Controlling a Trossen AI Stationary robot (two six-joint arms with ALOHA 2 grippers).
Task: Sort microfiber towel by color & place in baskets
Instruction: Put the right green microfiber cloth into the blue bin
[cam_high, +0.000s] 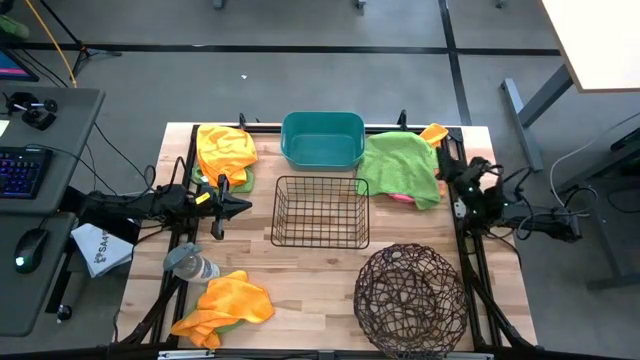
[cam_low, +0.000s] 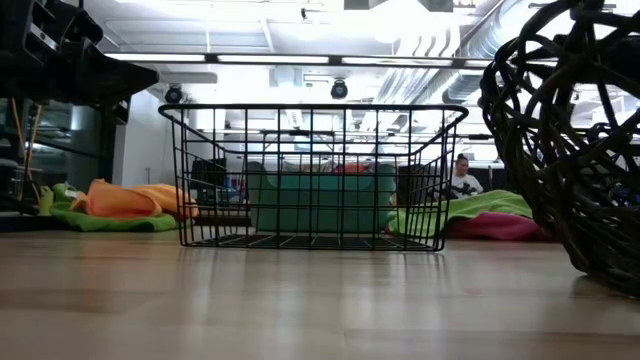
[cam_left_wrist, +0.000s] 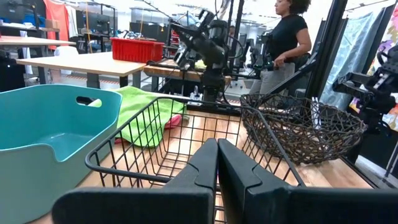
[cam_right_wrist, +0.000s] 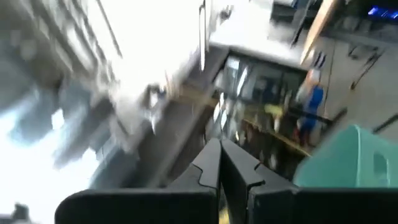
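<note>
Wooden surface (cam_high: 310, 275) carrying three containers and several towel piles.

- Teal tub (cam_high: 322, 139): far edge, centre. Nothing visible inside.
- Black wire basket (cam_high: 321, 211): centre, just in front of the teal tub. No towel inside.
- Round brown wire basket (cam_high: 411, 298): near right corner, apart from the black wire basket.
- Yellow towel (cam_high: 225, 150) over a green one: far left corner.
- Large green towel (cam_high: 399, 167) over a pink one, with an orange scrap at its far edge: right of the teal tub.
- Orange towel pile (cam_high: 225, 305): near left, beside a clear bottle (cam_high: 190, 264).
- Left gripper (cam_high: 237, 206): clenched, grasping nothing, left of the black wire basket, pointed at it.
- Right gripper (cam_right_wrist: 220, 149): clenched, grasping nothing; arm folded at the right edge.
- A person standing in the room beyond.
</note>
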